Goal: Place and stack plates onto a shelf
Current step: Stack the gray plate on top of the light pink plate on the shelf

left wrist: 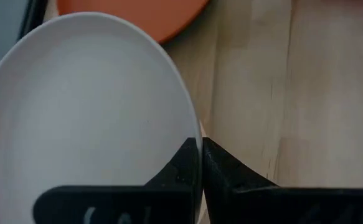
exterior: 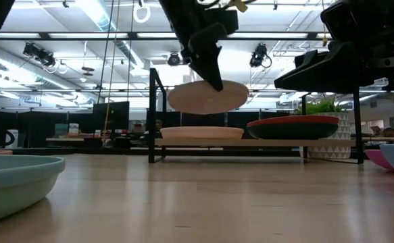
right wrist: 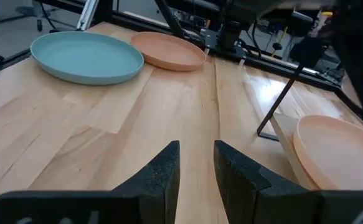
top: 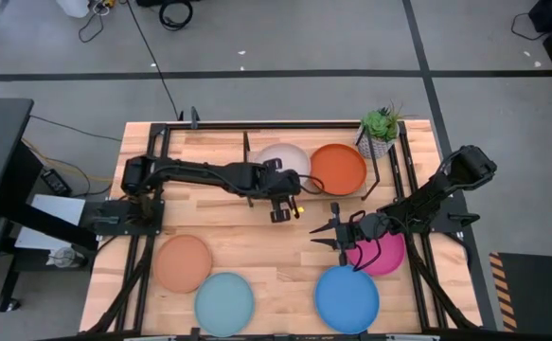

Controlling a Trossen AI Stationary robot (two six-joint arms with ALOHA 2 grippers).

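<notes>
My left claw (top: 281, 210) is pinched shut on the rim of the grey-white plate (top: 280, 159), which hangs tilted above the peach plate (exterior: 201, 133) already lying on the shelf (exterior: 264, 142), at upper centre of the overhead frame. My right claw (top: 337, 232) waits at centre right, fingers part-way apart with nothing between them, over bare counter (top: 257, 256).

Nearest the camera in the overhead frame, along the bottom edge, the light blue plate (top: 224, 301) and the bright blue plate (top: 347, 297) sit on the counter. A little farther up come the tan plate (top: 183, 262) at left and the magenta plate (top: 386, 253) at right (partly under my right arm). Farthest off, the orange plate (top: 339, 168) tops a darker one on the shelf, beside the potted plant (top: 380, 130).

I judge roughly half done: three shelved, one being lowered, four left.
</notes>
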